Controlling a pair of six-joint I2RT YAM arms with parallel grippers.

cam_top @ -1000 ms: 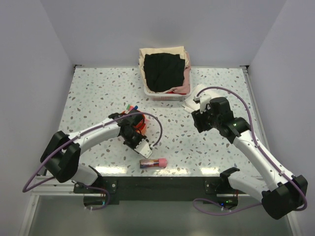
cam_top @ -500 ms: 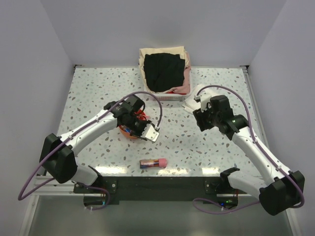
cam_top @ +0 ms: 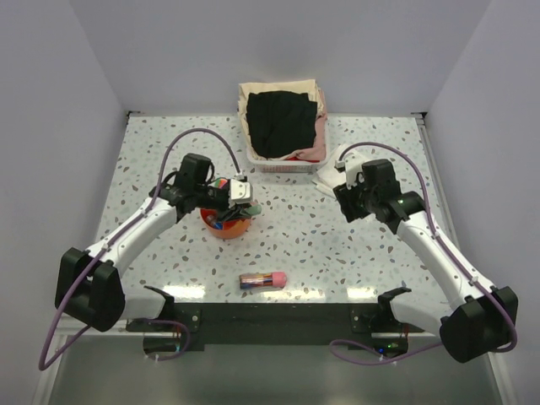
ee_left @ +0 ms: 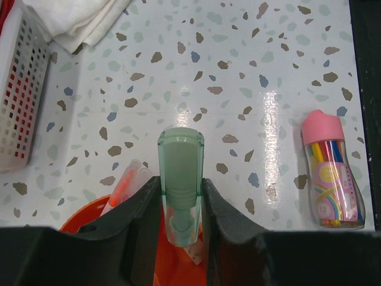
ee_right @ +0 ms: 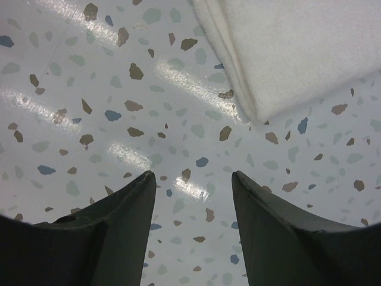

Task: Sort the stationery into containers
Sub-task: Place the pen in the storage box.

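Orange tray (cam_top: 221, 233): one, round, pens inside, left-centre of table (cam_top: 337, 245).
Green tube (ee_left: 180, 161): one, translucent, gripped by left pincer (ee_left: 180, 186) above tray.
Pink-capped bottle (ee_left: 331, 179): one, lying apart.
Right pincer (ee_right: 193, 179): released, near white cloth (ee_right: 286, 47).

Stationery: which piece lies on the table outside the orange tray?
The pink-capped tube of coloured sticks, on its side near the front edge. The green tube is clamped in the left gripper over the orange tray; the rest sit inside it.
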